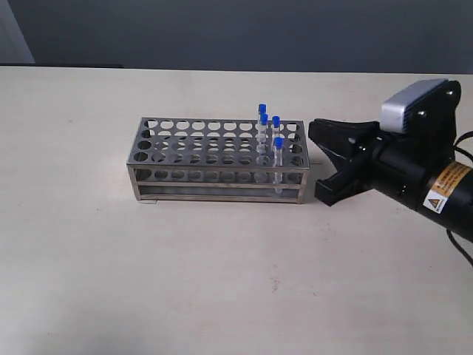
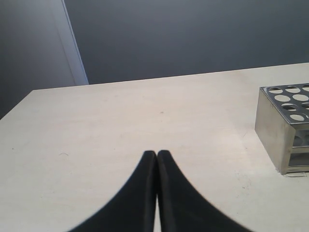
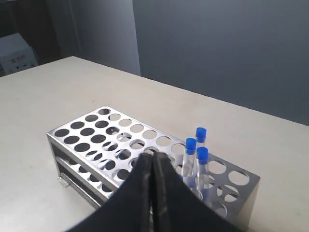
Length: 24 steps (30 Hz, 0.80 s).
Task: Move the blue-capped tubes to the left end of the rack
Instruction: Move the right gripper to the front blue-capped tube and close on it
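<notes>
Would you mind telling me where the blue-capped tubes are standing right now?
In the exterior view the blue-capped tubes stand clustered at the right end of the rack, just left of the right gripper.

It looks like a laboratory bench set up for robot work — a rectangular silver metal test-tube rack (image 1: 214, 159) with rows of round holes stands on a plain pale beige tabletop (image 1: 222, 281). Thin clear tubes with bright blue screw caps (image 1: 278, 151) stand upright in the rack's end nearest a black robot arm (image 1: 403, 159) bearing a yellow warning label (image 1: 446, 185). Behind the rack rises a bare dark grey-blue wall (image 1: 236, 29).
</notes>
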### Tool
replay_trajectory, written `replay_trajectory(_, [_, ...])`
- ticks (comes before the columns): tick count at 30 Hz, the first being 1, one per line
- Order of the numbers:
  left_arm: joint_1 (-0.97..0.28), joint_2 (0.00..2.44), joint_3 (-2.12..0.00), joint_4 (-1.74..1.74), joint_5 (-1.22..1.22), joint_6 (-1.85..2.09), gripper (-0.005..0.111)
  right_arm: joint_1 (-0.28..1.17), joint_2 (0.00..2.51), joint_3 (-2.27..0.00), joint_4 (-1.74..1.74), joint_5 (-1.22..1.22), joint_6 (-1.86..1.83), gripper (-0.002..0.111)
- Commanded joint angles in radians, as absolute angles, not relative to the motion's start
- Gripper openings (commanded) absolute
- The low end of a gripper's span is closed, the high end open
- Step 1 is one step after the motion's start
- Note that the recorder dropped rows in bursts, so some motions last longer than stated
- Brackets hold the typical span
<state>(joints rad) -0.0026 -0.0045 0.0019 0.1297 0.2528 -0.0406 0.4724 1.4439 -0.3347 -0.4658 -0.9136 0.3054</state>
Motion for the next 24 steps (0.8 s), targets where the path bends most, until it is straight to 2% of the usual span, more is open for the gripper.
replay_trajectory(1, [-0.009,0.000,0.000,0.133,0.239,-0.041,0.000,0.474,1.547,-0.337,-0.476,-0.975,0.251,0.008])
replay_trajectory(2, [-0.009,0.000,0.000,0.133,0.239,-0.041,0.000,0.474,1.567,-0.337,-0.491,-0.975,0.231,0.014])
replay_trajectory(3, [-0.009,0.000,0.000,0.133,0.239,-0.041,0.000,0.474,1.602,-0.337,-0.513,-0.986,0.216,0.027])
replay_trajectory(4, [-0.009,0.000,0.000,0.133,0.239,-0.041,0.000,0.474,1.617,-0.337,-0.518,-0.996,0.214,0.032])
replay_trajectory(5, [-0.009,0.000,0.000,0.133,0.239,-0.041,0.000,0.474,1.645,-0.337,-0.523,-1.033,0.201,0.043])
replay_trajectory(7, [-0.009,0.000,0.000,0.133,0.239,-0.041,0.000,0.474,1.677,-0.340,-0.490,-1.073,0.164,0.050])
replay_trajectory(13, [-0.009,0.000,0.000,0.133,0.239,-0.041,0.000,0.474,1.778,-0.461,-0.481,-1.069,0.161,0.050])
replay_trajectory(24, [-0.009,0.000,0.000,0.133,0.239,-0.041,0.000,0.474,1.846,-0.510,-0.466,-1.071,0.161,0.050])
